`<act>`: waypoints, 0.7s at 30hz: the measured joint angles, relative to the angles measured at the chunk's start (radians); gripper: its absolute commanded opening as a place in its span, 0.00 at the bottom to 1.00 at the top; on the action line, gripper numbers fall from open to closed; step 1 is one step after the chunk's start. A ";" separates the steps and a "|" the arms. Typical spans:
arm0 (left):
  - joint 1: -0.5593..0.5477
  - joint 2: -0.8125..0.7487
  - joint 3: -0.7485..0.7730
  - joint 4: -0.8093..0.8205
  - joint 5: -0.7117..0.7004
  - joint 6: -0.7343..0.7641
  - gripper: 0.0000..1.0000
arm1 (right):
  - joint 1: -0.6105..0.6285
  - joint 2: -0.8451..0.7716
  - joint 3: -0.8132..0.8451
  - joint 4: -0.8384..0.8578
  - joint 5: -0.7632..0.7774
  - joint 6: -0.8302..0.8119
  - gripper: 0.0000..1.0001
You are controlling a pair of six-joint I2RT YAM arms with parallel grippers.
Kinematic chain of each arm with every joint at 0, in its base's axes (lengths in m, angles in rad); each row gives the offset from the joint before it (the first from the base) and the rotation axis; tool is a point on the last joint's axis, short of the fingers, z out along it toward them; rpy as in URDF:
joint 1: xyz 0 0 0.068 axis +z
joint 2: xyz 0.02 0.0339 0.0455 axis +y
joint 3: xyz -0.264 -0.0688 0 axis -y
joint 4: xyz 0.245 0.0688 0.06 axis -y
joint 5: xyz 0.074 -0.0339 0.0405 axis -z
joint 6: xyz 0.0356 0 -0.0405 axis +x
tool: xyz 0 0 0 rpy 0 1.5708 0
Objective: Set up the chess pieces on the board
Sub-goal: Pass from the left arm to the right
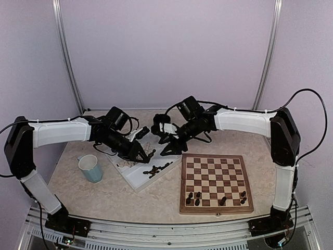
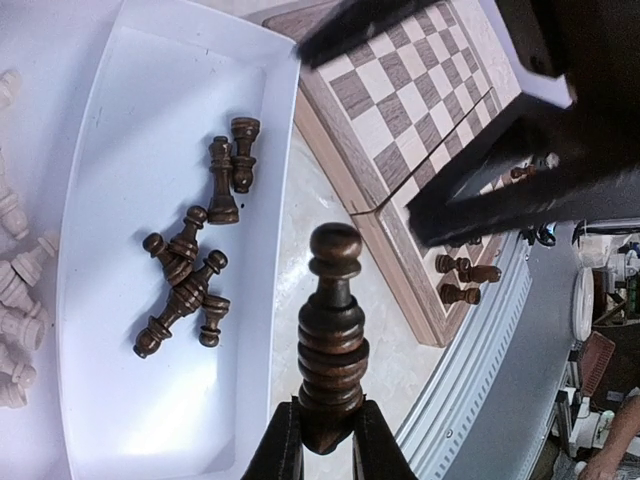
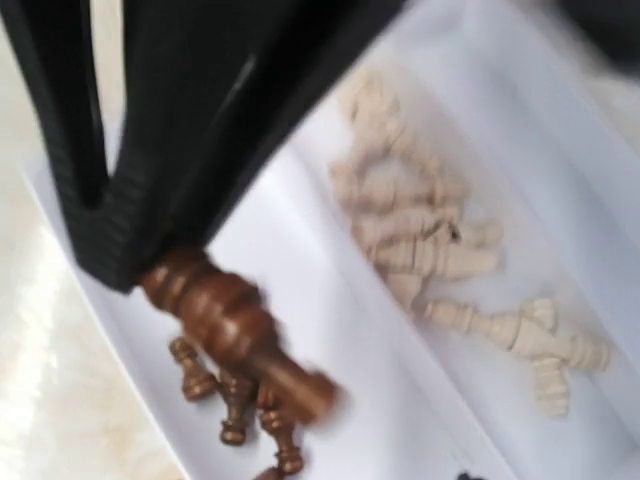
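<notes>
My left hand [image 2: 325, 440] is clamped on a dark chess piece [image 2: 333, 330] by the base over the tray [image 2: 150, 110], my right hand [image 1: 170, 147] is too blurry to call, and next it probably needs carrying to the board [image 1: 216, 172].

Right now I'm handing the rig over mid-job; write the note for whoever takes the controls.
Left gripper: shut on a dark brown turned wooden chess piece, held by its base near the edge of the white two-compartment tray.
Right gripper: open, empty, close by.
Done: a few dark pieces on the near rows of the square wooden chessboard.
To do: loose dark pieces in one tray compartment, pale beige pieces in the other; none pale on the board.
</notes>
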 measured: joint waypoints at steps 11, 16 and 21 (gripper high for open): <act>-0.085 -0.124 -0.063 0.208 -0.110 -0.053 0.01 | -0.148 0.084 -0.056 0.228 -0.668 0.622 0.58; -0.107 -0.122 -0.063 0.239 -0.152 -0.068 0.01 | -0.134 0.111 -0.073 0.379 -0.793 0.843 0.56; -0.110 -0.117 -0.063 0.244 -0.172 -0.068 0.01 | -0.133 0.111 -0.086 0.480 -0.854 0.933 0.54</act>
